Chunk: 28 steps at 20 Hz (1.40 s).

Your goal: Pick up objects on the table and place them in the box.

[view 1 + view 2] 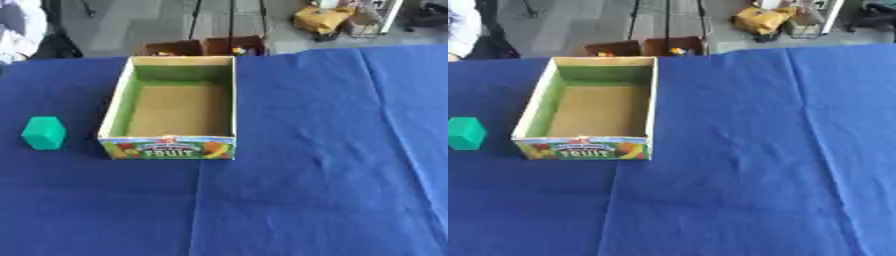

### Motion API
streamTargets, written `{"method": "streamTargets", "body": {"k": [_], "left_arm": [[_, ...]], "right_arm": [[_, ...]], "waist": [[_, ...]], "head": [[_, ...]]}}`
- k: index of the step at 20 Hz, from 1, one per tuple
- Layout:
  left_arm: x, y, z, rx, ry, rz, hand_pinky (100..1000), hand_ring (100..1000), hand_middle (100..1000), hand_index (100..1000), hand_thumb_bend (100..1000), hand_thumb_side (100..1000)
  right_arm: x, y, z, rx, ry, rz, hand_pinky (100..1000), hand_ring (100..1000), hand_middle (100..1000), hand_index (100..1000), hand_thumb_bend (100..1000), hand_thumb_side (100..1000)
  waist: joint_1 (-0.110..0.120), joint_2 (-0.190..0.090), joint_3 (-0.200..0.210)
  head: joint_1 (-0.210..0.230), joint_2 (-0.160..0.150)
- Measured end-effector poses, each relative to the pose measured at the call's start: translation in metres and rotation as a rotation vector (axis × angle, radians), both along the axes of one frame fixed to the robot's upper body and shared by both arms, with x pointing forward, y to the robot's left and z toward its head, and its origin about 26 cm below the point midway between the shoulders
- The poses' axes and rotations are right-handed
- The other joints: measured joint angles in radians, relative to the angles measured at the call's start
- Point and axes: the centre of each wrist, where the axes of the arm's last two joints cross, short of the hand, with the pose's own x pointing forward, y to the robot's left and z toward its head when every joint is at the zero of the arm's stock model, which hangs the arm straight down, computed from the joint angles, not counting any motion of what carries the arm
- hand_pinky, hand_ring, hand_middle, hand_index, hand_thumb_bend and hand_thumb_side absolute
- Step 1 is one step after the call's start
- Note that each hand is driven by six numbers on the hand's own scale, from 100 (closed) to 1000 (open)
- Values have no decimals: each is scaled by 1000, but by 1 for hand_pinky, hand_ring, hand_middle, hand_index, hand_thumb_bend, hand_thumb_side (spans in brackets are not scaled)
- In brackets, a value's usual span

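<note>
A green block (pixel 44 132) stands on the blue tablecloth, to the left of the box and apart from it. The box (pixel 226 107) is an open cardboard fruit carton with green inner walls, a brown floor and a printed "FRUIT" front panel (pixel 168 148). Nothing shows inside it. Neither of my hands appears in either eye view.
The blue cloth (pixel 324 165) covers the table, with wide bare cloth to the right of and in front of the box. Beyond the far edge stand brown crates (pixel 203 47) on the floor and a yellow bag (pixel 322 19).
</note>
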Motion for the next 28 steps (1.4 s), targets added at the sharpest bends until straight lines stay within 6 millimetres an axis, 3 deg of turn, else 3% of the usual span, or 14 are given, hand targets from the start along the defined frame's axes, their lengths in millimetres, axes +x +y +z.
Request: {"method": "streamTargets", "body": {"k": [6,13,15,18,22,28], "left_arm": [[15,26,14,199,107,74,911,942,939,1000,185,957],[35,52,6,334,274,140,953,974,977,1000,396,940],[42,58,4,352,322,150,964,982,986,1000,517,944],[51,67,-2,384,399,169,979,994,999,1000,608,928],[60,80,-5,438,484,209,983,999,1000,1000,668,840],[73,94,-16,516,625,275,928,970,1000,1000,651,709]], "right_arm": [[1,3,1,-12,3,16,680,699,513,697,100,776],[1,4,2,-24,5,28,681,699,510,698,100,777],[1,5,2,-25,8,30,681,700,509,698,100,778],[1,5,1,-29,11,35,682,700,508,698,100,778],[1,6,1,-30,16,42,682,700,507,697,100,779],[1,6,1,-33,18,44,684,700,504,698,100,781]], "waist": [[0,4,-12],[2,9,-16],[4,10,-17],[6,11,-18],[6,12,-18],[6,19,-21]], "head": [[19,-2],[26,-14],[26,-19],[26,-19],[27,-20],[27,-29]]}}
